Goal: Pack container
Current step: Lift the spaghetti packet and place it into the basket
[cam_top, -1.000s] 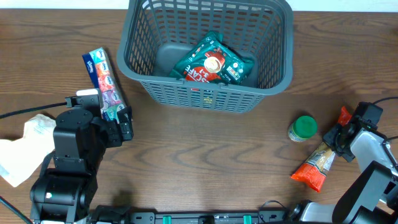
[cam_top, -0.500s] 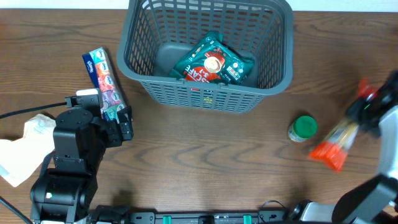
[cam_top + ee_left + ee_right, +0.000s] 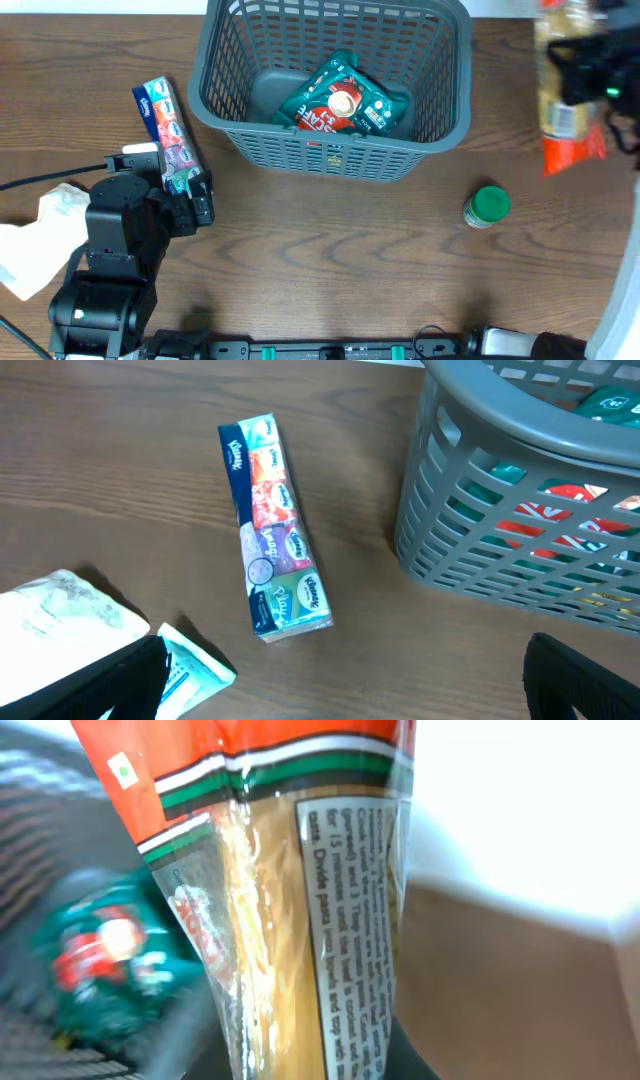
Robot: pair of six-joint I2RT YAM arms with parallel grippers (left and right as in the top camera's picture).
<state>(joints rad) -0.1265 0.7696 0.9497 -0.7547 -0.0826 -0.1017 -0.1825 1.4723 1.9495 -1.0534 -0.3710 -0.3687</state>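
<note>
Container [image 3: 330,152] 1 — pouch [image 3: 343,100] inside 1 | pasta packet [image 3: 568,112] 1 | jar [image 3: 487,206] 1

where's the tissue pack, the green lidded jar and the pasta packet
tissue pack [image 3: 275,530]: left wrist view, middle of its printed top face
green-lidded jar [image 3: 488,203]: overhead view, centre of the green lid
pasta packet [image 3: 572,150]: overhead view, its orange end nearest the jar

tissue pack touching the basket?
Apart. The left wrist view shows a strip of bare table between the tissue pack and the basket.
</note>
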